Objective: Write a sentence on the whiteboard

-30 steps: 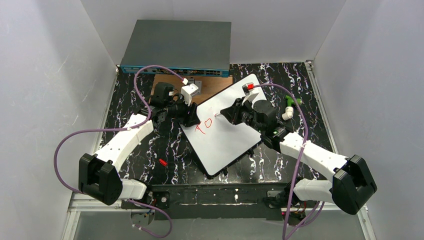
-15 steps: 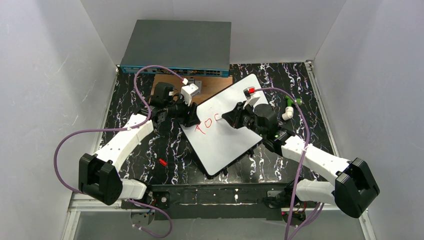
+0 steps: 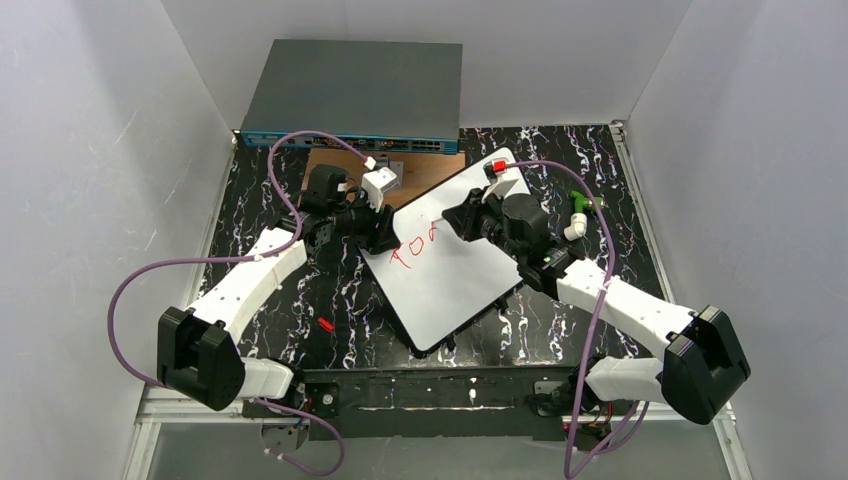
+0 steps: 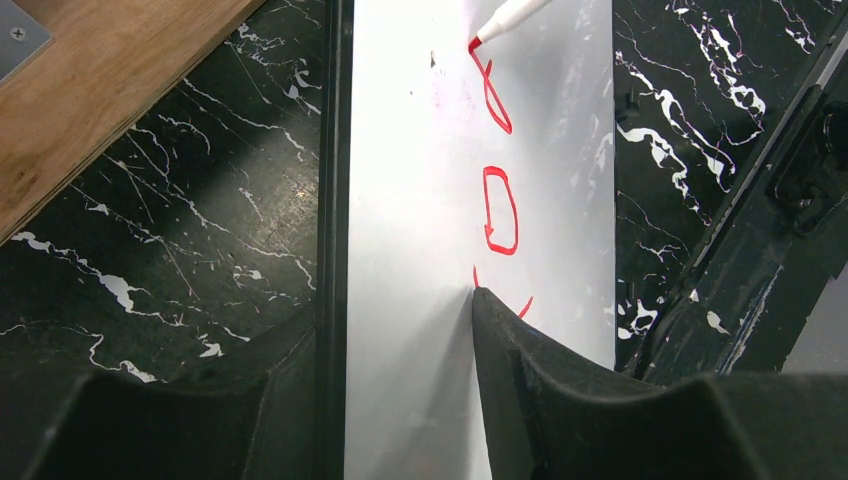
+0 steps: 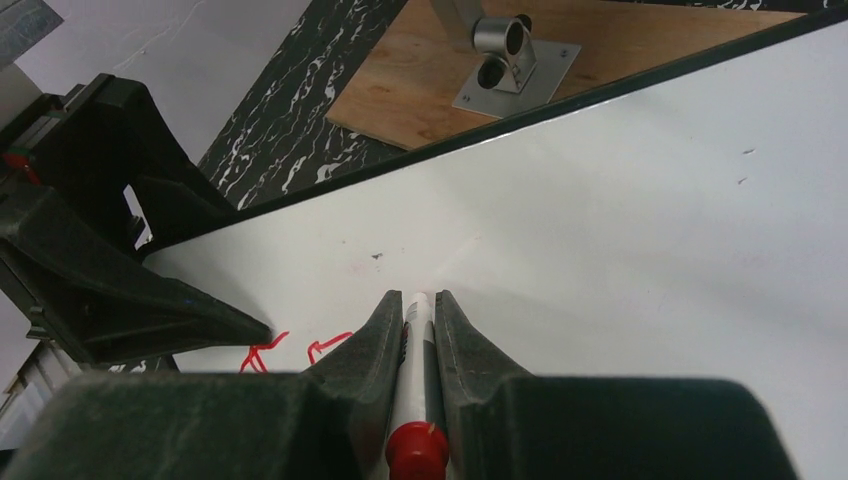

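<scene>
Left wrist view: with left gripper pinching the whiteboard edge and right gripper clamped narrow on the marker, press lightly, draw strokes slowly.

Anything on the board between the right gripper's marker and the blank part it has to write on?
Nothing visible. The marker in the right gripper touches the whiteboard, and the surface beyond the red letters is bare. The left gripper clamps the board's edge beside the first letter, away from the tip.

Plain white walls; black, white-veined tabletop.
</scene>
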You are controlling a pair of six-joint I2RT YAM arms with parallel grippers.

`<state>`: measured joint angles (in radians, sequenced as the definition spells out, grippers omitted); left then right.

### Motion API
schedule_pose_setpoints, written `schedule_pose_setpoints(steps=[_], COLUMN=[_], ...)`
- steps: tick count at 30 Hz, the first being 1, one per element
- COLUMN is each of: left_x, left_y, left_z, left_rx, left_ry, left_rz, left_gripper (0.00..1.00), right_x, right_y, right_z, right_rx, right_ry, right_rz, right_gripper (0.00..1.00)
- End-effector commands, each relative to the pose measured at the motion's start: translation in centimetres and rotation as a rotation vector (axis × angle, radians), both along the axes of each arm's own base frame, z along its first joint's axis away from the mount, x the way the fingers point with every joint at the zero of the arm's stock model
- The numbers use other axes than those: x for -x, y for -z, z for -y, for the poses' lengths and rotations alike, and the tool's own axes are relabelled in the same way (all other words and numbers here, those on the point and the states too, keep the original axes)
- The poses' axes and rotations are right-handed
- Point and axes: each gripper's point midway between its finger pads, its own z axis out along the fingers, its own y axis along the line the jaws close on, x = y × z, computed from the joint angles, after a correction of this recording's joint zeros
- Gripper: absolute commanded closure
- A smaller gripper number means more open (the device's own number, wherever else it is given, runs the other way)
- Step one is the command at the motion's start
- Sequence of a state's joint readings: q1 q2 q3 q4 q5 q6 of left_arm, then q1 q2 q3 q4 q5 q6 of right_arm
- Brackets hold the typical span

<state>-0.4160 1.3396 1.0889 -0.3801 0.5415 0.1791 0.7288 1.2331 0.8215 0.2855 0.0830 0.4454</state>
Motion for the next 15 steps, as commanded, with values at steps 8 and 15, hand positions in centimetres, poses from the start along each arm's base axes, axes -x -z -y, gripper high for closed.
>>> schedule_pose_setpoints(steps=[8,15], left_x=[2.3,2.3], left_y=[0.4,0.5], left_z=[0.3,0.3], left_rx=[-0.029,-0.030], left_ry=[0.122,0.123], left_rz=[0.030,0.029], left_gripper=[1.00,1.00], right_x=[-2.4,-1.5], right_y=[-2.2,-0.3], right_z=[-0.5,-0.1], right_rx=[0.019,0.038], right_ry=[0.043,0.026], right_rz=[0.058,0.024], right_gripper=[0.99,0.99])
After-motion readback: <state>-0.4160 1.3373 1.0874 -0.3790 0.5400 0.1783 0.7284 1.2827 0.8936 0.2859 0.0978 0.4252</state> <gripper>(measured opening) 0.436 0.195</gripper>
